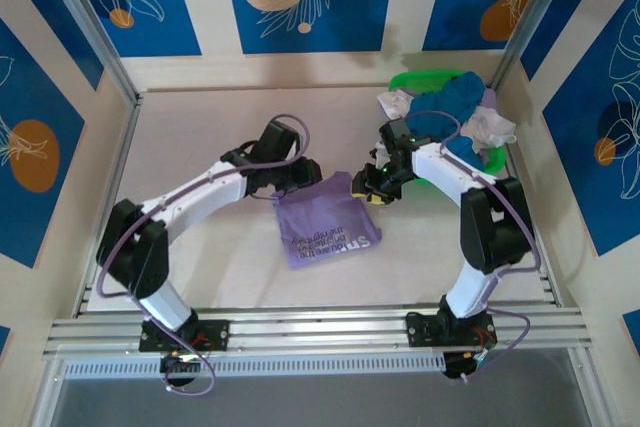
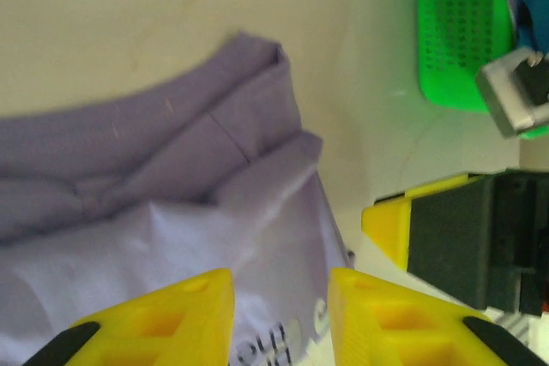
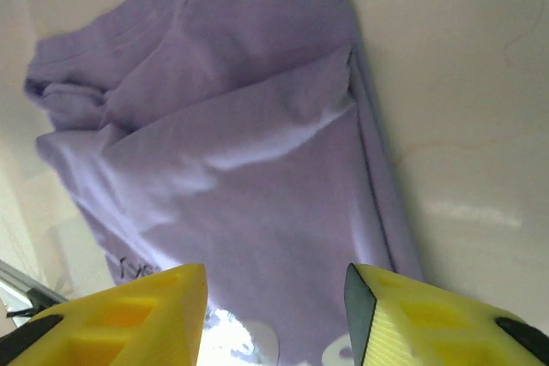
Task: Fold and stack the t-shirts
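Top view: a lavender-purple cloth t-shirt with white lettering (image 1: 325, 222) lies partly folded mid-table. The left gripper (image 1: 305, 175) and right gripper (image 1: 372, 187) flank its far edge, probably to take the next fold. A teal-blue t-shirt (image 1: 455, 107) and white t-shirts (image 1: 395, 102) wait in the green plastic basket (image 1: 420, 79).
Left wrist view: jaws apart over the cloth's edge.
Right wrist view: jaws apart above the cloth.

A lavender t-shirt (image 1: 325, 222) lies in a rough square near the middle of the pale table (image 1: 200, 127), with its white lettering facing up (too small to read from here). The left gripper (image 1: 298, 175) is at the shirt's far left corner and the right gripper (image 1: 378, 185) at its far right corner, both arms bent inward. At the far right, a green basket (image 1: 420, 80) holds a heap: a teal t-shirt (image 1: 452, 107) with white t-shirts (image 1: 395, 102) on either side.
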